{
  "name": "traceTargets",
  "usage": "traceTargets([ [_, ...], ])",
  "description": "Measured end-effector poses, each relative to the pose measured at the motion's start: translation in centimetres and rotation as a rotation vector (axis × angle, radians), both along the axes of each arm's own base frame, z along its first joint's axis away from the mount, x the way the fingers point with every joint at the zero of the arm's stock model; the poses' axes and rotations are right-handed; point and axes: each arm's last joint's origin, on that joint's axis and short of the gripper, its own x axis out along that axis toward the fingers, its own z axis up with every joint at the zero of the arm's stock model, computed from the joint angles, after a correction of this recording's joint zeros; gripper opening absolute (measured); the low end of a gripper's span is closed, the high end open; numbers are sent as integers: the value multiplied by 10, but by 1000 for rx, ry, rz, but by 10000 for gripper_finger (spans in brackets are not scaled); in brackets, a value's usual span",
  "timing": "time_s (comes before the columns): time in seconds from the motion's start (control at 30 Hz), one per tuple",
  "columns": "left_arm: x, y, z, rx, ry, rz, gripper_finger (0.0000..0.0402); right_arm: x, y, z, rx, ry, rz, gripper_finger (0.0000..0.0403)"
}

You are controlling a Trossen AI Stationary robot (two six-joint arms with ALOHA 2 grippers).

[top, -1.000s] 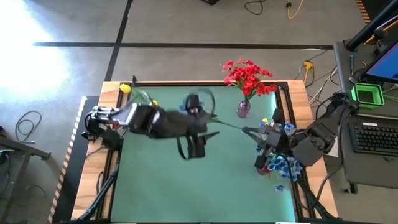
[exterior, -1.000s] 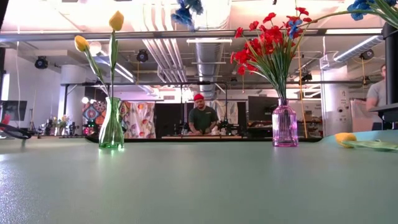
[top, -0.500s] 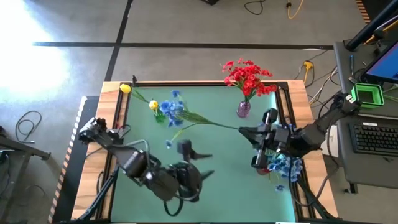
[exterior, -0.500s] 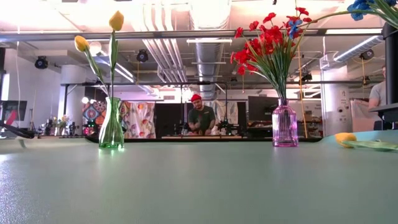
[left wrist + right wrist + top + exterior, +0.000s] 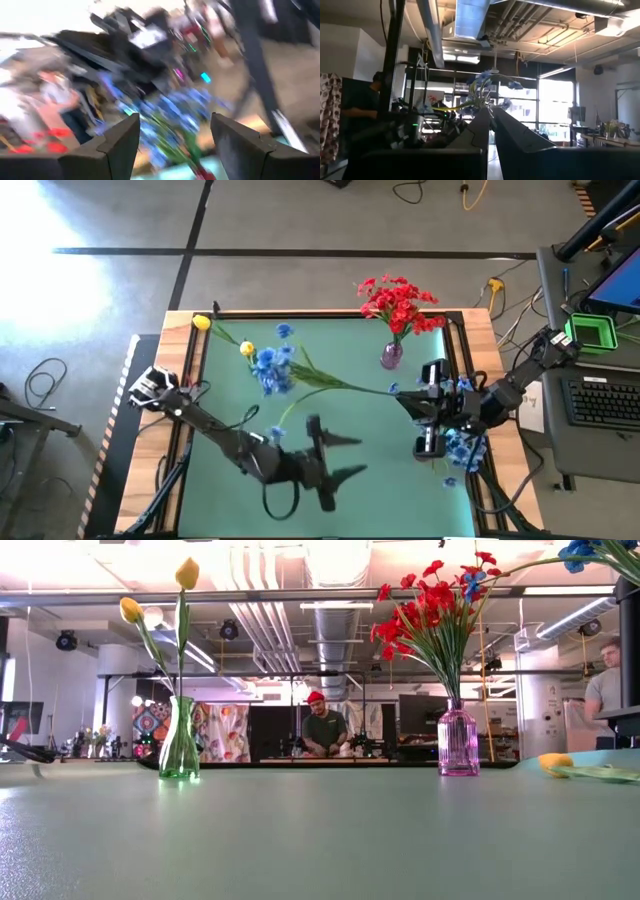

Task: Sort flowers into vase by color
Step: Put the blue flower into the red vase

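The right gripper (image 5: 400, 392) sits at the right side of the green table (image 5: 380, 500), raised above the surface. Its jaws are closed on the long green stem of a blue flower sprig (image 5: 272, 366). The stem runs left across the table from the fingertips, and the blue blossoms hang over the far-left part of the table, close to the yellow tulips (image 5: 246, 349). In the right wrist view the two dark fingers (image 5: 515, 130) meet with no gap, and the blue blooms show past their tips.

The left gripper (image 5: 338, 456) is over the near-centre of the table, empty, with its jaws parted about halfway. The left wrist view is motion-blurred.

The green vase (image 5: 179, 740) stands far left and holds the yellow tulips. The pink vase (image 5: 458, 744) stands far right and holds the red flowers (image 5: 436, 602). More blue flowers (image 5: 458, 448) sit at the right edge of the table, beside the right arm. A yellow bloom (image 5: 553, 762) lies on the table at the right of the low view. A person in a red cap (image 5: 325, 726) stands in the room beyond the table.
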Motion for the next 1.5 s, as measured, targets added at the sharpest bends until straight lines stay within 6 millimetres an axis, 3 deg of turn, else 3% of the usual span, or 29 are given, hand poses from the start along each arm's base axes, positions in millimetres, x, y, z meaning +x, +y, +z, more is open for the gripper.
traceTargets([
  [0.27,-11,53,4,-155,-407,98,228,0,1,-1,-17,9,1,12],
  [0.5,1,103,-4,-273,-569,-104,228,1,2,-2,-35,12,12,12],
  [0.6,8,119,-3,-246,-604,-206,228,1,2,-3,-41,22,10,12],
  [0.73,12,128,5,-144,-637,-324,218,2,2,-3,-49,25,4,12],
  [1.03,15,131,16,-71,-672,-299,172,2,1,-3,-48,29,-7,12],
  [1.4,15,133,16,-76,-671,-246,24,2,1,-3,-75,42,-43,13],
  [1.5,15,133,16,-77,-671,-246,6,2,1,-3,-75,43,-43,15],
])
